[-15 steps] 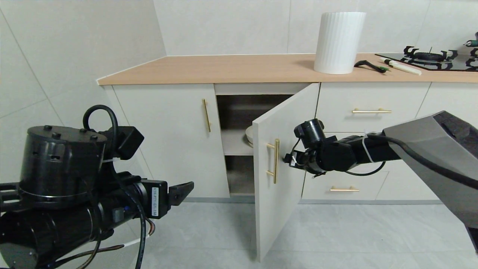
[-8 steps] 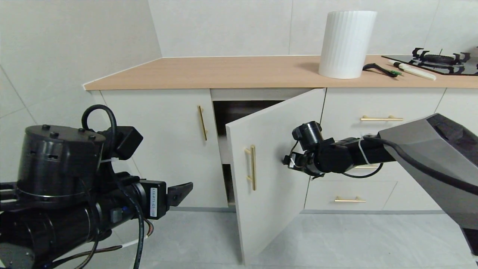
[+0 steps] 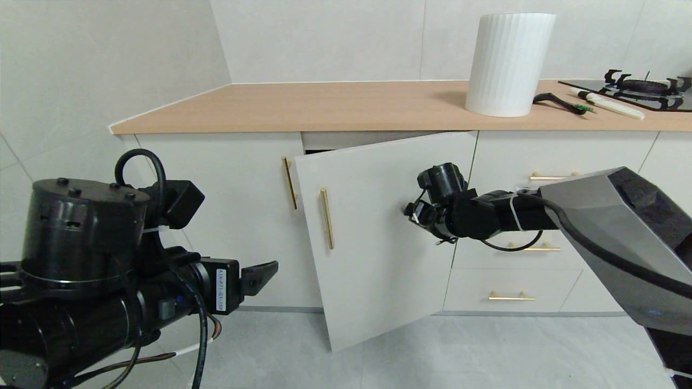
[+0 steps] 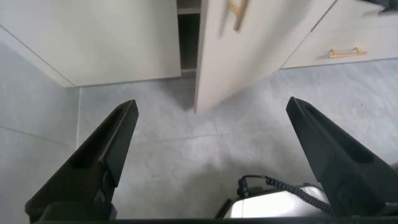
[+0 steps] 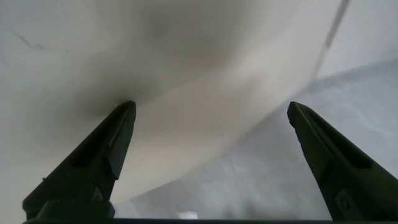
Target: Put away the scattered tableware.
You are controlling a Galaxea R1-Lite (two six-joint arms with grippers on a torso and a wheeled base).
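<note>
Right gripper (image 3: 413,213) on door (image 3: 378,265), now nearly closed

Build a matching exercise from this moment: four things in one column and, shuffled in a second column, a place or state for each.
Things
1. cabinet door
2. white ribbed cylinder
3. right end effector
4. left end effector

Places or states
A. open, low down, with the floor beneath it
B. upright on the countertop
C. ajar, nearly shut
D. open, close to the door's front face

Pairs: 1-C, 2-B, 3-D, 4-A
</note>
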